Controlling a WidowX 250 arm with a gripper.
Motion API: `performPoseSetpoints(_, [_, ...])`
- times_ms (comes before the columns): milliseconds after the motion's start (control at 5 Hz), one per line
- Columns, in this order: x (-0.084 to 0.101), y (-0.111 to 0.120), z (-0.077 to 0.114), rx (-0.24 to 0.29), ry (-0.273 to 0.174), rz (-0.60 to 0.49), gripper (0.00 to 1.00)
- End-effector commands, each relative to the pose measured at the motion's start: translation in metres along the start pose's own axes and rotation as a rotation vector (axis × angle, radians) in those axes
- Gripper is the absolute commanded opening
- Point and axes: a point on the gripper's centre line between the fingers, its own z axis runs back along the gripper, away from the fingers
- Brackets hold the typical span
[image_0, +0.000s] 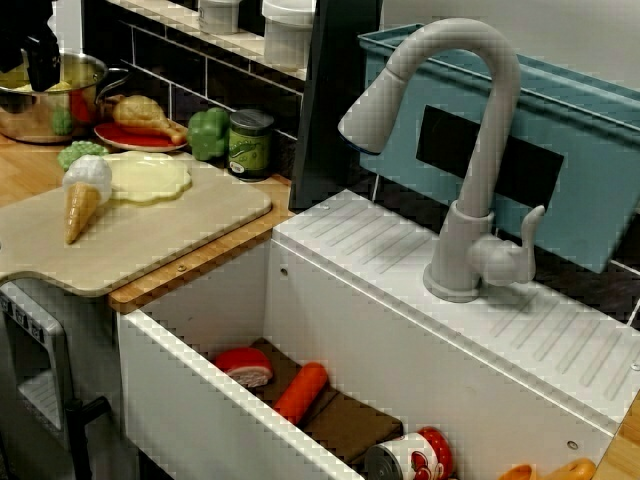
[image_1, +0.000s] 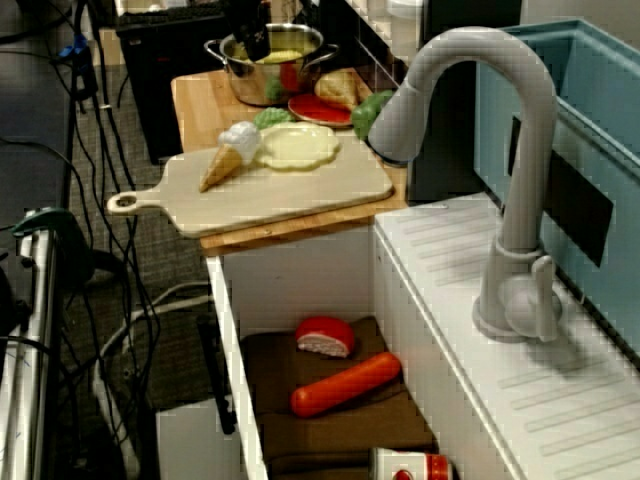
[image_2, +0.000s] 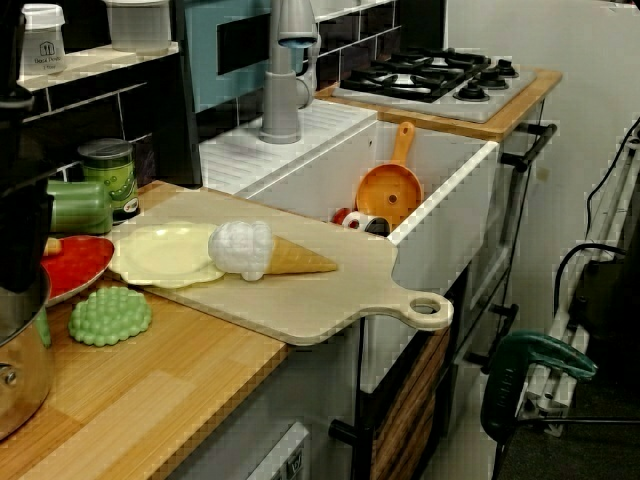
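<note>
Gripper: your black gripper hangs right over the shiny steel pot at the far end of the wooden counter. In the view across the sink its fingers reach down to about the rim. You cannot tell from any view whether the fingers are spread or pressed together, or whether they pinch anything.
Pot: it stands upright on the counter, with a yellow piece lying inside. The view along the counter shows the gripper above the pot's left half.
Red plate: the flat red plate sits just beside the pot and carries a tan toy drumstick. A green toy pepper and a green-labelled tin stand next to it by the wall.
Board: the pale wooden cutting board holds a pale yellow round disc and a toy ice-cream cone on its side, the scoop touching the disc. A green bumpy piece lies on the counter between board and pot.
Sink: the white basin holds a red-rinded wedge, an orange-red stick, a red-and-white can and an orange ladle.
Faucet: the grey curved faucet stands behind the basin, well apart from your gripper.
</note>
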Motion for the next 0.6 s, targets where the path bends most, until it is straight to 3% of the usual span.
performPoseSetpoints(0, [0.010,0.018,0.041,-0.010,-0.025,0.004,1.00])
performPoseSetpoints(200, [0.007,0.009,0.049,-0.038,-0.001,-0.001,1.00])
performPoseSetpoints(400, [-0.007,-0.003,0.054,-0.044,-0.016,-0.053,1.00])
